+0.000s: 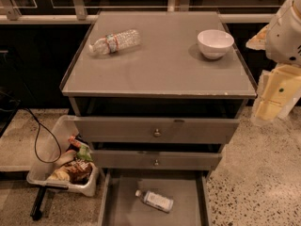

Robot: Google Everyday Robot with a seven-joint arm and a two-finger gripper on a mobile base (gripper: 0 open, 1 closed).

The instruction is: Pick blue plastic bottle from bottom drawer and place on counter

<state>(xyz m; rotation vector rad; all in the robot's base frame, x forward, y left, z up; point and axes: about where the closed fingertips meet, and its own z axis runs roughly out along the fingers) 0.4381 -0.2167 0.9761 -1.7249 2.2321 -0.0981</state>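
A rounded white arm shell (286, 29), marked with a small dark dot, is seen beyond the right edge of the counter (160, 65). Off its front right corner, the gripper (272, 101) is made of pale yellow blocky plates, one marked with a green spot.

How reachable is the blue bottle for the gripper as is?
Probably yes. The bottom drawer is pulled out and the bottle lies uncovered on its floor. The gripper hangs to the right of the counter, so it must come down and in, past the upper drawers.
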